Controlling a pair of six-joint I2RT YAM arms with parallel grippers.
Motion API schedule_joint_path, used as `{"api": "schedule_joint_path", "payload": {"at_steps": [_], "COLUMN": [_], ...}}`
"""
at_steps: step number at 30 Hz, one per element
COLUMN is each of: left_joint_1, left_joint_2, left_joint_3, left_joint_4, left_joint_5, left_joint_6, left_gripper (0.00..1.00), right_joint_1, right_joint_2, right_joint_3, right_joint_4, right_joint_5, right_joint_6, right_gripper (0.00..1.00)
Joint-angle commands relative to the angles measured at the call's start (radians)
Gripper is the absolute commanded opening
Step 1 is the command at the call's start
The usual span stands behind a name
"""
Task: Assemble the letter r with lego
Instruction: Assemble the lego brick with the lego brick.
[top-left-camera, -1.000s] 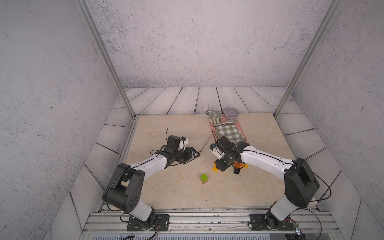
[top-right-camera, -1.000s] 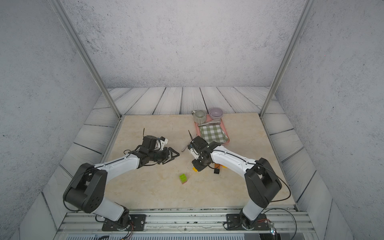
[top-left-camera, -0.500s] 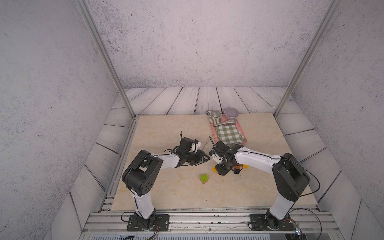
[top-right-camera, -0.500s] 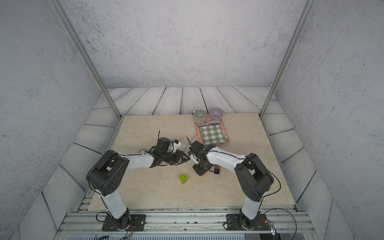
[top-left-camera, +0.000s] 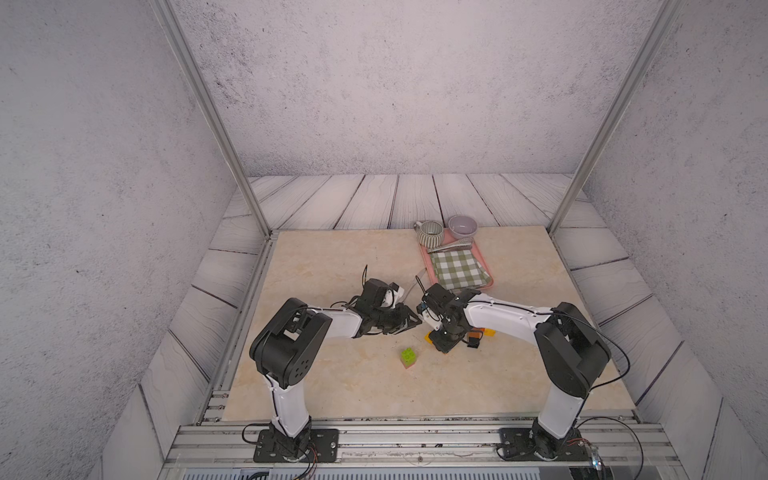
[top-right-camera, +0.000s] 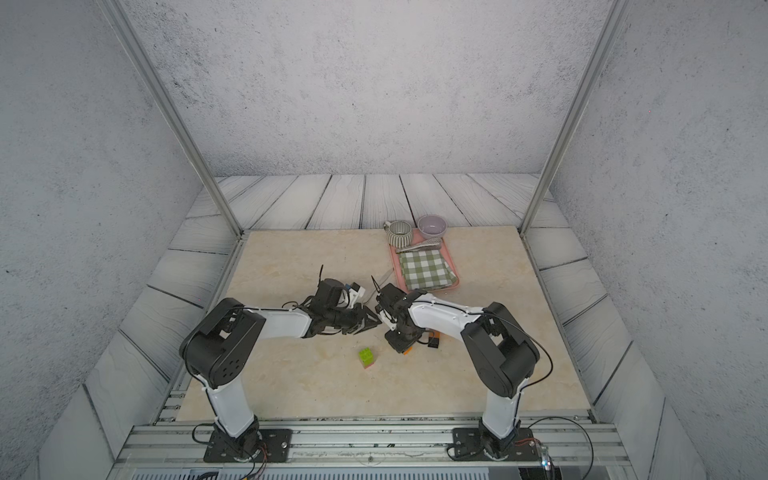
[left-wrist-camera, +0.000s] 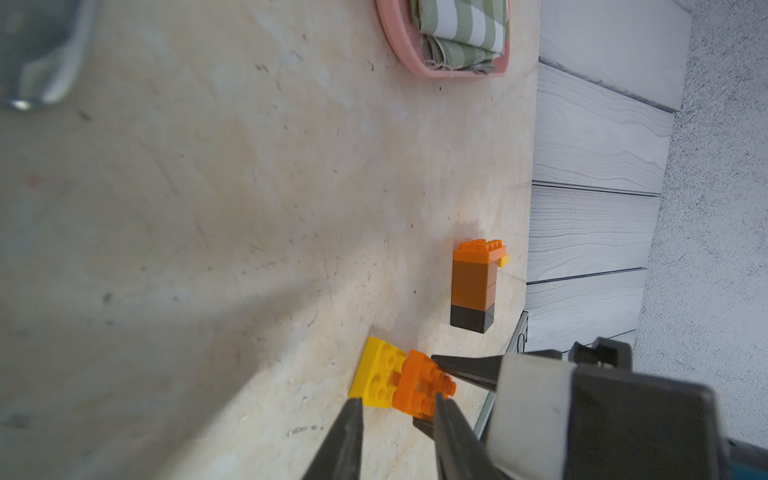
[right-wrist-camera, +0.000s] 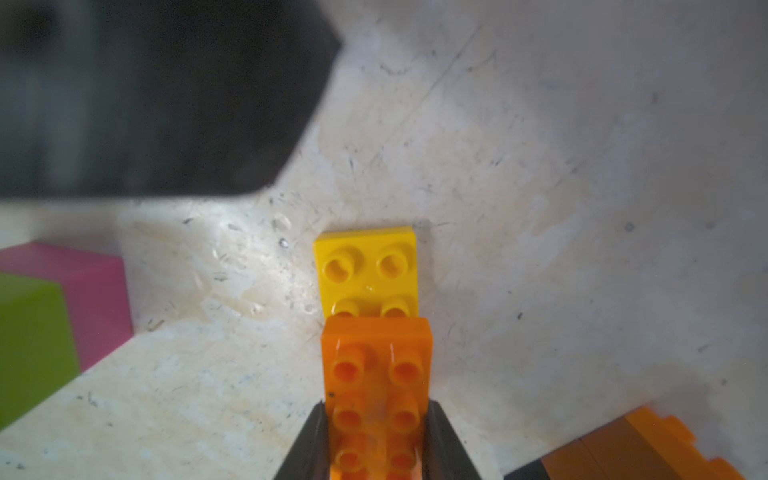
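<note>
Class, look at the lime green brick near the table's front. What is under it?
A magenta brick sits directly under the lime green brick, its sides showing. Its top face is covered, and so is anything beneath it.

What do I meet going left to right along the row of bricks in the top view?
In a top view: lime green brick → right gripper, shut on the orange brick → black brick. The left gripper lines up with the green one, so it is omitted.
</note>
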Motion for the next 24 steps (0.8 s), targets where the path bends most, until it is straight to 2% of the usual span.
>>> {"api": "schedule_joint_path", "payload": {"at_steps": [1, 24], "left_joint_1": [-0.004, -0.002], "left_joint_2": [0.020, 0.011], "left_joint_3": [-0.018, -0.039], "left_joint_4": [0.021, 0.032], "left_joint_5": [0.009, 0.002], "left_joint_6": [-0.003, -0.016], "left_gripper": [0.32, 0.31], "right_joint_1": [0.008, 0.033], "right_joint_2": [0.032, 0.052], "right_joint_3": [0.018, 0.005], "right_joint_4": [-0.035, -0.101], "right_joint_5": [0.025, 0.094], "right_joint_6": [-0.021, -0.040], "right_gripper": [0.00, 0.00]}}
